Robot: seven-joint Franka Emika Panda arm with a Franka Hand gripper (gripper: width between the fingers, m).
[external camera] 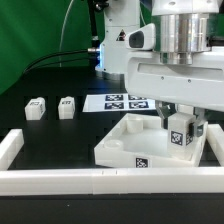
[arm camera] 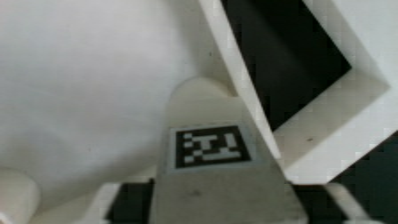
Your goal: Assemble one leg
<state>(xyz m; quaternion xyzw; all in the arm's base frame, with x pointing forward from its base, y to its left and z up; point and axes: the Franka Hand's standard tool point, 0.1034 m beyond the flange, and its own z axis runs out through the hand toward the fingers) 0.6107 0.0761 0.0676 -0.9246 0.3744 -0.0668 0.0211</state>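
Observation:
My gripper (external camera: 181,128) is opening around a leg (external camera: 181,134), a small white block with a black-and-white tag. The leg is upright over the right corner of the large white tray-like piece (external camera: 125,148), just inside its rim. In the wrist view the leg (arm camera: 217,150) fills the middle between my fingers (arm camera: 139,200), with the tray floor (arm camera: 89,90) behind it and the rim (arm camera: 267,90) beside it. Two more legs (external camera: 36,107) (external camera: 67,106) lie on the table on the exterior view's left.
The marker board (external camera: 118,101) lies flat behind the tray. A white rail (external camera: 100,180) runs along the table's front, with a short side piece (external camera: 10,148) on the exterior view's left. The arm's white base (external camera: 125,40) stands at the back.

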